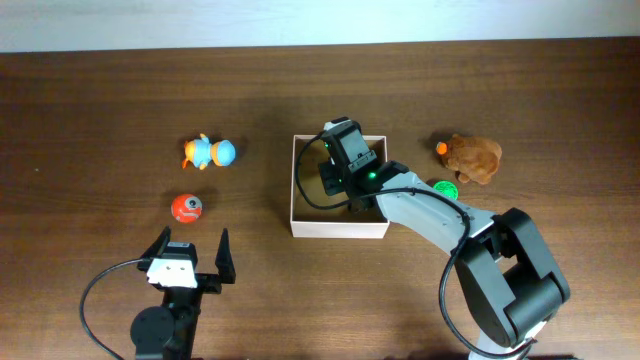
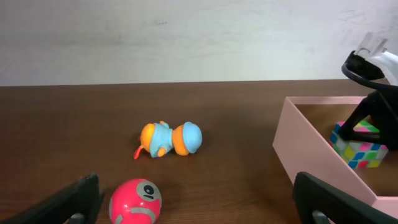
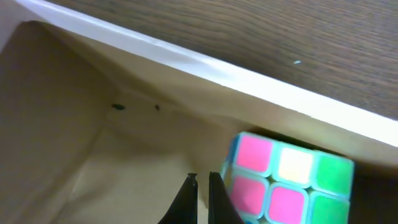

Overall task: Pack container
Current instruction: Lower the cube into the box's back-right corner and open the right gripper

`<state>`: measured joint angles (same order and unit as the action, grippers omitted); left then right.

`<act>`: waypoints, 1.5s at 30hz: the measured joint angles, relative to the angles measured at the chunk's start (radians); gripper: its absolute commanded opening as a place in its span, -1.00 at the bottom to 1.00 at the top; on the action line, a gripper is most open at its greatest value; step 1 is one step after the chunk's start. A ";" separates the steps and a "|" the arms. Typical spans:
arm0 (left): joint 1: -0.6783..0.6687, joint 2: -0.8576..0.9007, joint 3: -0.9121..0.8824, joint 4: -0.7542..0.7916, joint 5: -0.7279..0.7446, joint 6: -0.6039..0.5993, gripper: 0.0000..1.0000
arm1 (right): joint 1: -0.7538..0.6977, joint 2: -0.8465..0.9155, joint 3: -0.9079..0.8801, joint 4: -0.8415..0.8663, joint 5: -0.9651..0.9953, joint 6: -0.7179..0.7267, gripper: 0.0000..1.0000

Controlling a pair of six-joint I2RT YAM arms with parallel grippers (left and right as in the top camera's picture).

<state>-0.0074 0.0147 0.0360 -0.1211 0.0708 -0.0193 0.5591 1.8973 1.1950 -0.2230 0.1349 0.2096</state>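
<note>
The container [image 1: 338, 229] is a square white-walled box with a tan inside at the table's middle; it also shows in the left wrist view [image 2: 311, 155] and the right wrist view [image 3: 186, 59]. A pastel puzzle cube [image 3: 286, 180] lies inside it against the wall, also seen from the left wrist [image 2: 357, 146]. My right gripper [image 1: 338, 178] reaches down into the container; its fingers [image 3: 203, 186] are shut and empty, just left of the cube. My left gripper [image 1: 192, 243] is open near the front edge, with a red ball [image 2: 135, 200] ahead of its jaws [image 2: 196, 194].
The red ball [image 1: 187, 207] and a blue-and-orange toy figure [image 1: 210, 152] lie left of the container. A brown plush [image 1: 472, 157] and a small green item [image 1: 445, 188] lie to its right. The right arm's cable crosses the container.
</note>
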 measured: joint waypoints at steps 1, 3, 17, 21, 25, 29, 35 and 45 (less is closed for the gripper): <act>0.000 0.000 0.000 0.000 0.000 0.000 0.99 | 0.000 0.000 0.000 -0.004 0.008 0.001 -0.93; 0.000 0.000 0.000 0.000 0.000 0.000 0.99 | 0.000 0.000 0.000 -0.011 0.029 0.002 -0.92; 0.000 0.000 0.000 0.000 0.000 0.000 0.98 | 0.000 0.000 0.000 0.003 0.098 0.003 -0.92; 0.000 0.000 0.000 0.000 0.000 0.000 0.98 | 0.000 0.000 0.000 0.007 0.112 -0.003 -0.92; 0.000 0.000 0.000 0.000 0.000 0.000 0.98 | -0.009 0.000 0.000 0.007 0.112 -0.007 -0.93; 0.000 0.000 0.000 0.000 0.000 0.000 0.99 | -0.032 0.000 0.000 0.005 0.112 -0.007 -0.93; 0.000 0.000 0.000 0.000 0.000 0.000 0.99 | -0.065 0.000 0.001 -0.016 0.113 -0.009 -0.92; 0.000 0.000 0.000 0.000 0.000 0.000 0.99 | -0.070 0.000 0.001 -0.031 0.034 -0.052 -0.92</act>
<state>-0.0074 0.0147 0.0360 -0.1211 0.0708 -0.0193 0.4892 1.8977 1.1957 -0.2543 0.1692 0.1577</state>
